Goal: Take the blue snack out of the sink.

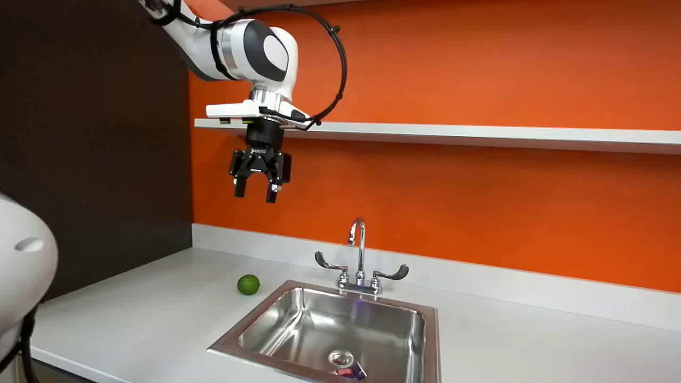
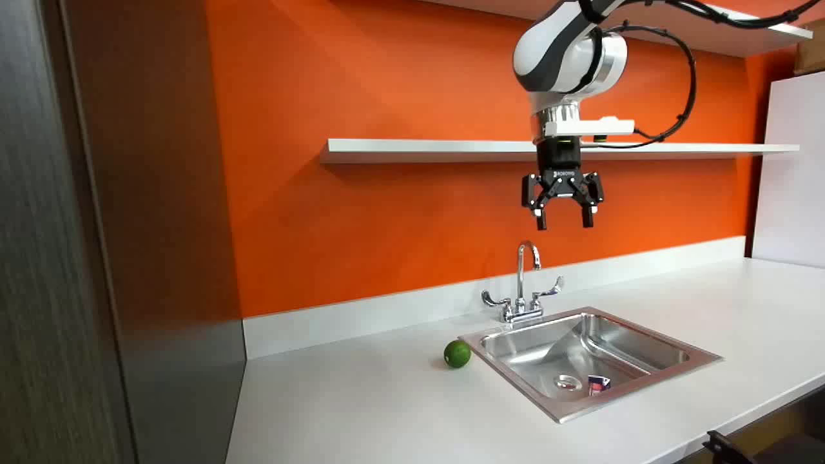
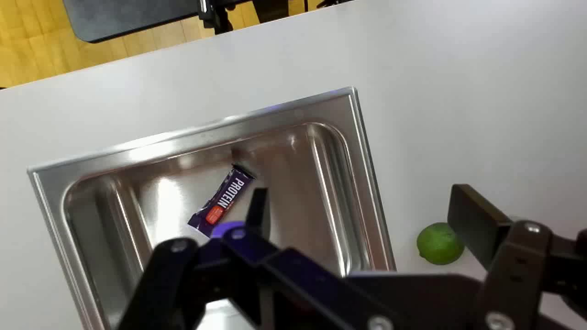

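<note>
Snack bar (image 3: 222, 200): located inside the sink (image 3: 197, 138), lying on the basin floor. Printed face up in the wrist view; wrapper dark purple-blue, with a red-orange patch and the word PROTEIN in white letters. The bar lies aslant to the basin walls. In both exterior views it is close beside the drain (image 1: 340, 358), on the side away from the tap (image 1: 360, 260). Whether one end touches the basin wall cannot be determined.

Hand (image 1: 255, 196): fingers spread well apart, pointing down. In both exterior views it hangs in the air from the arm (image 1: 266, 50), higher than the tap and well apart from the snack bar. In the wrist view one finger shows in front of the sink; the other hides an edge of the lime (image 3: 435, 245).

Lime: green, resting on the worktop (image 1: 159, 308), near the sink and apart from its rim.

Surroundings: the sink is metal, set into the pale worktop. The tap, chrome with two lever handles, stands upright behind the basin. A white shelf (image 1: 479, 130) runs along the orange wall (image 1: 479, 213) above it. A dark panel (image 1: 96, 133) stands at one end of the worktop. In the wrist view, a wooden floor (image 3: 27, 46) shows beyond the worktop's edge.
</note>
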Controlling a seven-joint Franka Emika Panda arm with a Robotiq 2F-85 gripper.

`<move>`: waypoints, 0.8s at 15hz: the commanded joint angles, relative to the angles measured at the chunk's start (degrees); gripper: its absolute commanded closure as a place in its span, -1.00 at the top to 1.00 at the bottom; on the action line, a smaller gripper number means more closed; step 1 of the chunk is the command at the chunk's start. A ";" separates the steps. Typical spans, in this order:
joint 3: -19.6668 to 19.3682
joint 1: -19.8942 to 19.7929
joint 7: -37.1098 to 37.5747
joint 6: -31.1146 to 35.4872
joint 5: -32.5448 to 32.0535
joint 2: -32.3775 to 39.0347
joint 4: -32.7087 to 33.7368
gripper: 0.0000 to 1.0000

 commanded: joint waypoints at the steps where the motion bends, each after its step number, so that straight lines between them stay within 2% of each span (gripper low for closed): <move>1: 0.19 -0.22 -0.06 -0.09 0.04 0.05 0.09 1.00; 5: 0.00 -0.56 0.43 1.83 -0.36 0.60 -0.14 1.00; 12: -2.33 -3.05 2.59 13.17 -2.66 2.85 -3.93 1.00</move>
